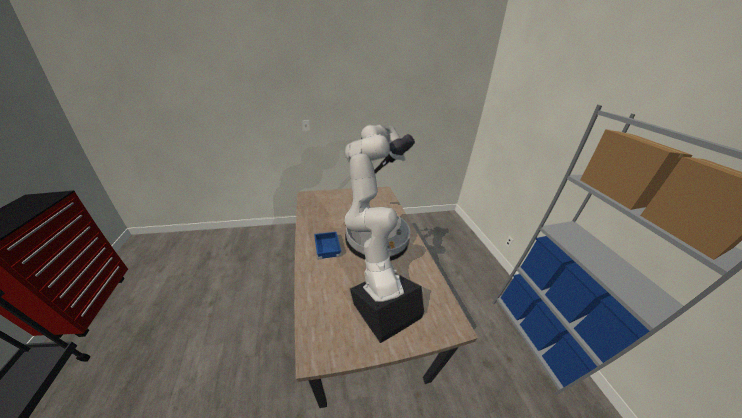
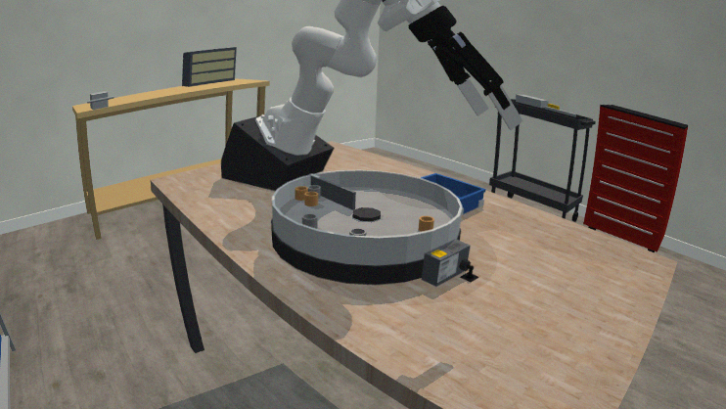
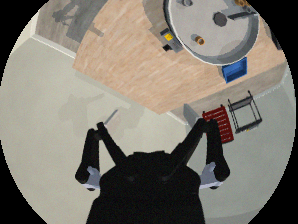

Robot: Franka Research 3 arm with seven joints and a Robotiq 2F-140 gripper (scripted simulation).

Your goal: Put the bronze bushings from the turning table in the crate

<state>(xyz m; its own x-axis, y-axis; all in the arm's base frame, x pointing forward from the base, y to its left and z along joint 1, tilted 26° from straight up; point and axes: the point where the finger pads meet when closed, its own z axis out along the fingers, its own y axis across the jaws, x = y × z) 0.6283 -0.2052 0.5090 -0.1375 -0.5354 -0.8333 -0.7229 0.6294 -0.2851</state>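
Note:
My gripper [image 2: 492, 108] [image 3: 151, 112] is open and empty, high above the table and away from the turning table [image 2: 350, 249] [image 1: 354, 248] [image 3: 225, 40]. Three bronze bushings stand on it: two close together near the divider, one [image 2: 300, 193] beside the other [image 2: 311, 199], and a third [image 2: 426, 223] [image 3: 199, 40] at the control box side. One steel bushing [image 2: 314, 189] is by the divider, behind the bronze pair. Two more, one [image 2: 309, 220] and another [image 2: 357, 232], are near the front wall, which partly hides them. The blue crate [image 1: 327, 244] [image 2: 470, 203] [image 3: 235, 70] stands beside the turning table; no bushing shows in it.
The turning table has a raised round wall, an upright dark divider [image 2: 333, 191] and a black centre hub [image 2: 366, 213]. A control box [image 2: 446, 261] [image 3: 169, 40] sits at its outer edge. The arm's black base [image 1: 389, 311] [image 2: 274, 157] stands on the same wooden table.

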